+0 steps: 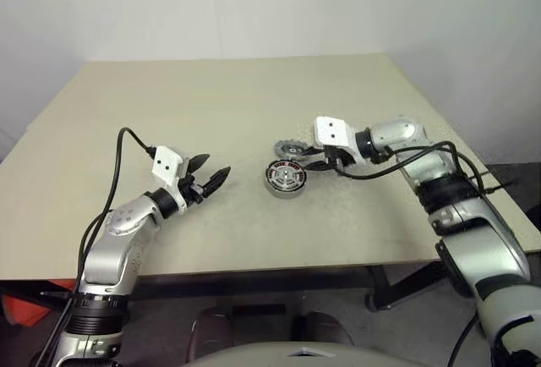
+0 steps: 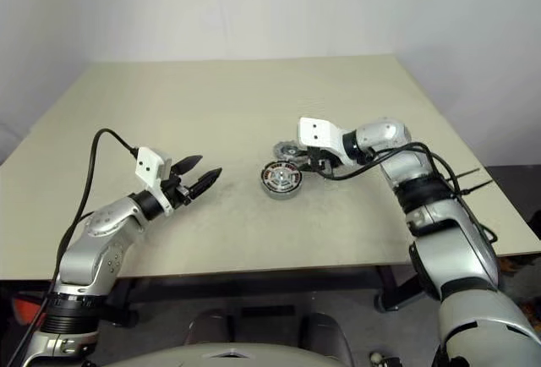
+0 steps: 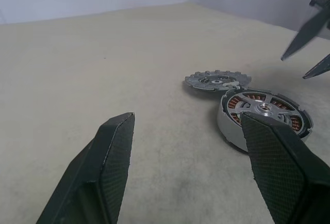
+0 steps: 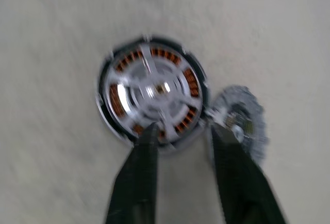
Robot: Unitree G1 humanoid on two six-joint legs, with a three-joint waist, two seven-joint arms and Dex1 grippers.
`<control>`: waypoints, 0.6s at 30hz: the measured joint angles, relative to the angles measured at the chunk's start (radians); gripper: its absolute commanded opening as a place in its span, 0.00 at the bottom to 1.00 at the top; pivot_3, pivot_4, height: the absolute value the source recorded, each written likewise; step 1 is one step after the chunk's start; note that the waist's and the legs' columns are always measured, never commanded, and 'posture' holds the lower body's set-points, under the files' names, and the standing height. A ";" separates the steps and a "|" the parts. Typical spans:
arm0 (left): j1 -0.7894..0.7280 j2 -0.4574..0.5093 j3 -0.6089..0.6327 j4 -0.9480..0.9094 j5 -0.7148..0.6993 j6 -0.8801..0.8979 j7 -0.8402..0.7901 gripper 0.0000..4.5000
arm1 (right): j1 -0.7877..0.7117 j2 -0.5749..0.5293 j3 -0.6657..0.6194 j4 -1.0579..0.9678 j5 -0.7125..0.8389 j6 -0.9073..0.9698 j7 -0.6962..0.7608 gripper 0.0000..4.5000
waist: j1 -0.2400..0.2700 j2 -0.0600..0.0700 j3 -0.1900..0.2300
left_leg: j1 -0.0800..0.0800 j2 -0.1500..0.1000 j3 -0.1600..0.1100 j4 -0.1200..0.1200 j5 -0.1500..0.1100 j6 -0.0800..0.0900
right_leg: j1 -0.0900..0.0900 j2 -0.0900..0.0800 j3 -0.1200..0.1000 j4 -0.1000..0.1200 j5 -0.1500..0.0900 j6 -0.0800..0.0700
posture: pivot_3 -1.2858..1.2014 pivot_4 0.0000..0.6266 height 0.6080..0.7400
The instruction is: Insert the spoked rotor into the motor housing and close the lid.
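The motor housing (image 1: 285, 178), a short cylinder with copper windings around a silver centre, stands near the middle of the table. The lid, a flat grey disc with a notched rim, lies on the table right behind it, their rims close together (image 3: 216, 81). My right gripper (image 1: 321, 164) hangs tilted down just to the right of both, open, with nothing between its fingers (image 4: 147, 152). My left gripper (image 1: 216, 165) hovers to the left of the housing, pointing at it, open and empty. The spoked rotor sits in the housing.
The beige table (image 1: 211, 105) stretches bare to the far and left edges. Its right edge runs close beside my right forearm. Black cables trail from both wrists.
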 measured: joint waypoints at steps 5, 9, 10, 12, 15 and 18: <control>-0.001 -0.008 -0.002 0.001 0.006 -0.010 0.004 0.77 | -0.160 0.044 0.098 0.212 -0.153 -0.292 -0.011 0.54 | -0.015 0.000 0.000 | -0.001 0.000 0.000 0.000 -0.001 0.001 | -0.001 0.000 0.000 0.000 0.000 -0.001 | 0.52 0.00 1.00; 0.008 -0.011 0.000 0.001 0.013 -0.016 0.011 0.77 | -0.229 0.087 0.181 0.365 -0.286 -0.461 -0.071 0.54 | -0.017 0.000 0.000 | -0.002 0.000 0.000 0.000 -0.001 0.001 | -0.003 0.000 0.000 0.000 0.000 -0.001 | 0.52 0.00 1.00; 0.011 -0.011 0.000 0.000 0.013 -0.017 0.014 0.77 | -0.240 0.091 0.198 0.392 -0.314 -0.490 -0.093 0.54 | -0.017 0.000 0.000 | -0.002 0.000 0.000 0.000 -0.001 0.002 | -0.003 0.000 0.000 0.000 0.000 -0.001 | 0.52 0.00 1.00; 0.021 -0.012 0.001 -0.002 0.014 -0.018 0.021 0.77 | -0.265 0.096 0.232 0.443 -0.384 -0.541 -0.155 0.54 | -0.018 0.000 0.000 | -0.002 0.000 0.000 0.000 -0.001 0.002 | -0.004 0.000 0.000 0.000 0.000 -0.001 | 0.52 0.00 1.00; 0.040 -0.013 0.002 -0.020 0.015 -0.018 0.028 0.77 | -0.296 0.103 0.263 0.498 -0.461 -0.577 -0.232 0.54 | -0.020 0.000 0.000 | -0.002 0.000 0.000 0.000 -0.001 0.001 | -0.005 0.000 0.000 0.001 0.000 -0.002 | 0.52 0.00 1.00; 0.045 -0.013 0.002 -0.024 0.015 -0.019 0.035 0.77 | -0.311 0.118 0.273 0.526 -0.498 -0.602 -0.280 0.54 | -0.021 0.000 0.000 | -0.002 0.001 0.000 0.000 -0.001 0.001 | -0.005 0.000 0.000 0.002 0.000 -0.002 | 0.52 0.00 1.00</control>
